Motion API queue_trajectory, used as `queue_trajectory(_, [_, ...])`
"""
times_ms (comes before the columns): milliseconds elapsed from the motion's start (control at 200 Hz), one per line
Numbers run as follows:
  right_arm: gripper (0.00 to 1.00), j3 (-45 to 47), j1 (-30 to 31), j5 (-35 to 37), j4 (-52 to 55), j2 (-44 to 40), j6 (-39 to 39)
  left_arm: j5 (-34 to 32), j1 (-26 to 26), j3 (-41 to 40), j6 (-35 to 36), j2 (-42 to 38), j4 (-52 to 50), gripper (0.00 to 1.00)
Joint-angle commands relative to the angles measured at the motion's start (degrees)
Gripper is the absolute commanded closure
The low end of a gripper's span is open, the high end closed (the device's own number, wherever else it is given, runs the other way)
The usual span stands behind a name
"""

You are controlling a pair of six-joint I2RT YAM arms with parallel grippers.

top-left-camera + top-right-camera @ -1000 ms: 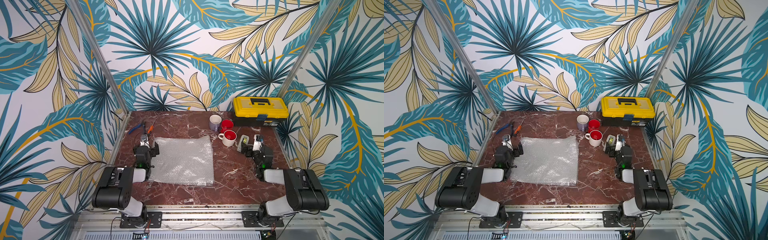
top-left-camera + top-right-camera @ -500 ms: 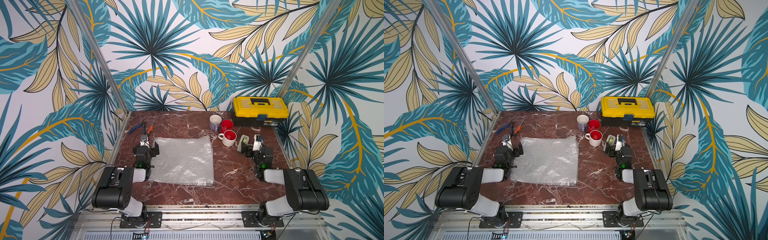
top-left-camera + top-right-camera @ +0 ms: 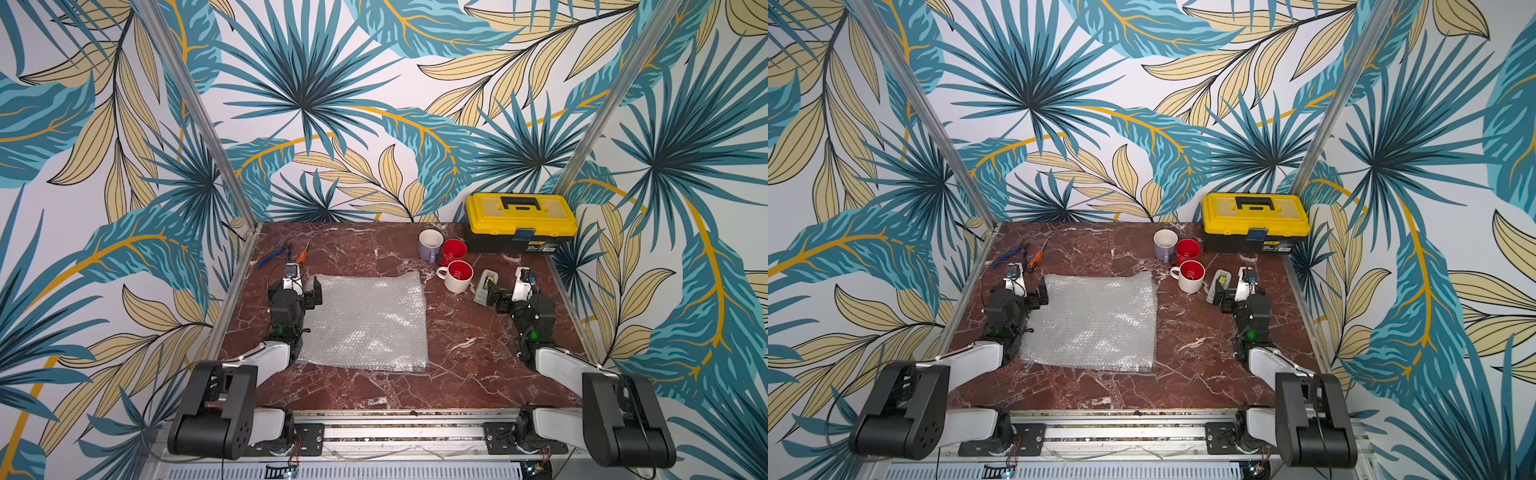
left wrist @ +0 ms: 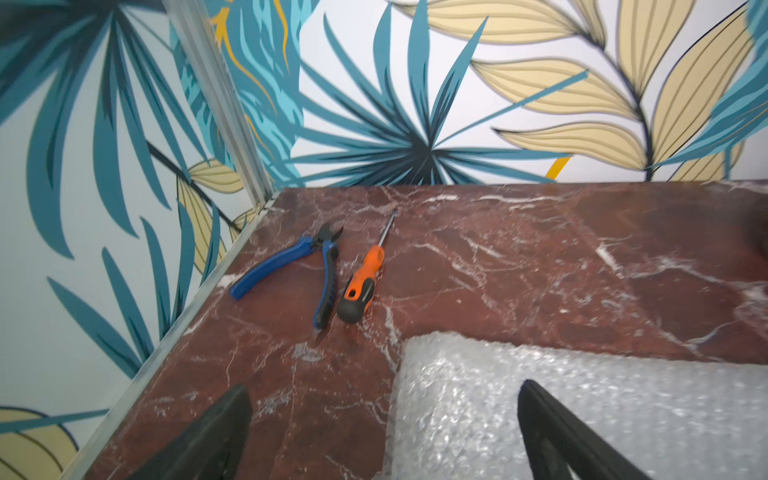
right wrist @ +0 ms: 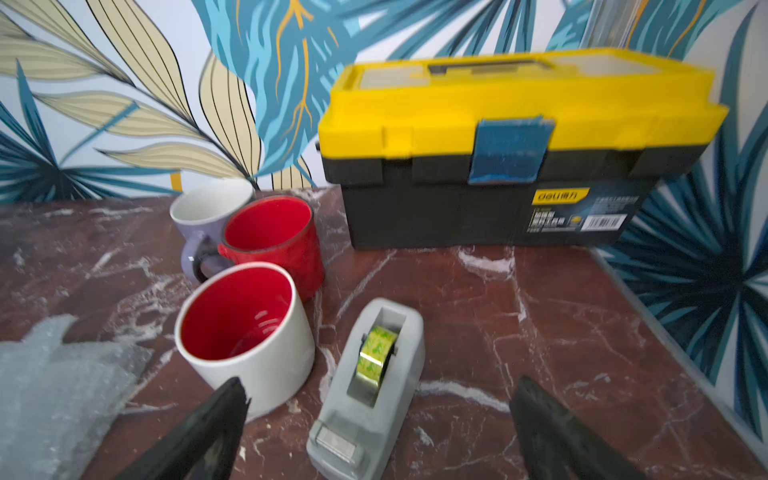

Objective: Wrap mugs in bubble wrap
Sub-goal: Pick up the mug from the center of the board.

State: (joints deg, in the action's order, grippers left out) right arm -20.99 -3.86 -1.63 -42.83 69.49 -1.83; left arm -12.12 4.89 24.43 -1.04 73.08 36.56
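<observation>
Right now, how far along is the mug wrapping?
Done: one bubble wrap sheet lies spread flat on the table. In hand: nothing; the left end effector and right end effector are both open and empty. Left: everything else; the lavender mug, red mug and white mug stand bare near the toolbox, none on the sheet.

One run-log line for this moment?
left gripper: open, empty | right gripper: open, empty | mugs: unwrapped | bubble wrap: flat on table

Three mugs are being counted: one lavender mug [image 3: 430, 245], one red mug [image 3: 454, 251], one white mug [image 3: 457, 277]. One bubble wrap sheet [image 3: 365, 320], one toolbox [image 3: 521, 224], one tape dispenser [image 3: 486, 286], one pliers [image 4: 327, 282] and one screwdriver [image 4: 363, 274] are being seen.
</observation>
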Motion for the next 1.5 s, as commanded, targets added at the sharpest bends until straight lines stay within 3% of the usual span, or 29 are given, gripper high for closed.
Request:
queue_trajectory(0, [0.00,-2.86,0.25,0.90,13.06,-4.97,-5.56,-3.37,0.81,7.32,-5.64,-4.81,-15.79,0.00])
queue_trajectory(180, [0.00,-11.58,0.25,0.10,33.27,-7.48,-16.69,-5.49,0.92,17.62,-20.22,-6.40,-39.12,0.00])
queue_trajectory(305, [0.00,-18.31,0.25,4.43,47.79,-5.64,-24.18,-1.38,0.92,21.55,-24.86,-7.08,-48.01,0.00])
queue_trajectory(491, [0.00,-23.28,0.42,-6.73,54.75,-2.79,-25.67,8.33,1.30,21.46,-27.55,-9.64,-51.40,0.00])
queue_trajectory(571, [0.01,-24.96,1.76,-8.21,58.68,-1.72,-26.80,10.52,2.96,21.00,-27.41,-10.45,-51.94,0.00])
queue_trajectory(776, [0.18,-33.06,12.66,-2.03,65.12,2.40,-26.70,14.55,5.39,20.62,-29.34,-10.41,-56.11,0.00])
queue_trajectory(981, [0.32,-47.81,20.78,3.74,69.78,15.40,-26.84,16.65,5.01,19.51,-31.58,-9.94,-56.08,0.00])
queue_trajectory(1287, [0.54,-72.68,24.63,7.15,78.37,37.21,-25.15,26.43,-2.04,19.94,-33.80,-8.79,-56.06,0.00])
queue_trajectory(1497, [0.59,-86.19,24.76,11.92,85.03,48.53,-23.94,31.47,-3.65,19.31,-36.58,-7.27,-52.76,0.00])
